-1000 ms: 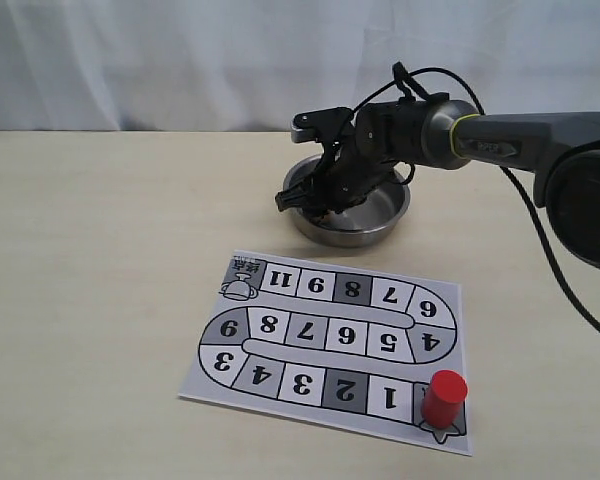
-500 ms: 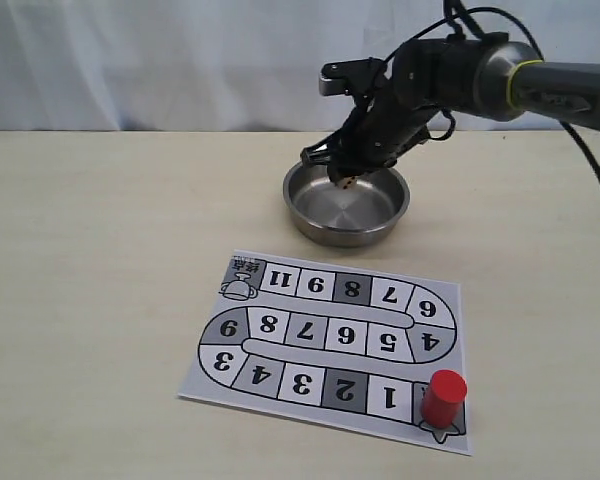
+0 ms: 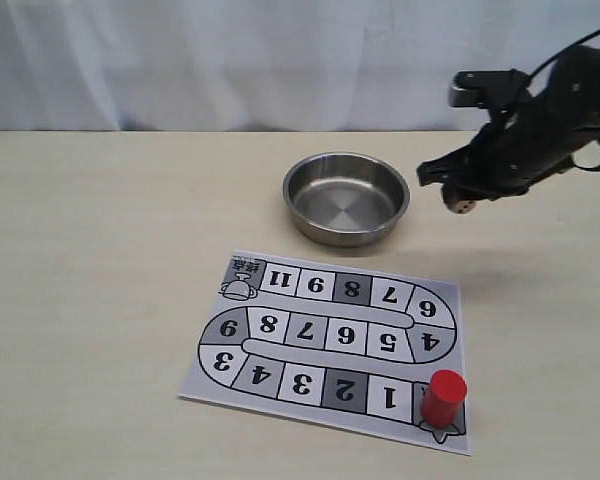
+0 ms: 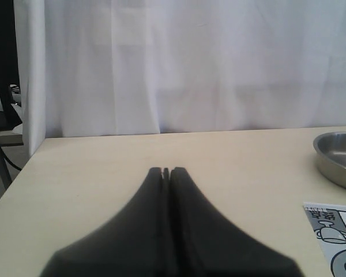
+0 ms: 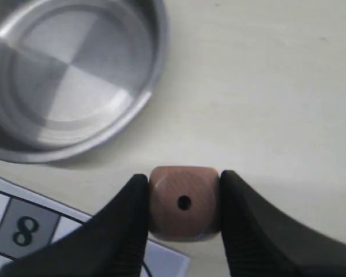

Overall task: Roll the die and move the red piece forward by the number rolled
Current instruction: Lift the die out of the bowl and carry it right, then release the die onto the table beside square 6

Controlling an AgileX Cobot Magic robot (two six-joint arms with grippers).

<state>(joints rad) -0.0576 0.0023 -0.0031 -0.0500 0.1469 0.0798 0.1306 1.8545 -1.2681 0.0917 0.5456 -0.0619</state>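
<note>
My right gripper [image 3: 461, 203] [image 5: 184, 203] is shut on the die [image 3: 463, 206] [image 5: 184, 202], a pale tan-pink cube whose one-pip face looks at the wrist camera. It hangs in the air to the right of the steel bowl [image 3: 346, 198] [image 5: 75, 81], above bare table. The red piece [image 3: 443, 397] stands upright on the start square at the near right corner of the numbered board [image 3: 330, 345], far from both grippers. My left gripper [image 4: 166, 171] is shut on nothing, high over the table's left part; it does not show in the exterior view.
The paper board [image 5: 23, 231] lies in front of the bowl with its squares numbered 1 to 11. A white curtain [image 3: 230, 60] closes the back of the table. The table's left edge [image 4: 14, 179] shows in the left wrist view, with the bowl's rim [image 4: 337, 164] off to one side.
My right gripper lifted the die out of the bowl and carried it right, clear of the rim. The bowl now holds nothing. The red piece has not moved.
</note>
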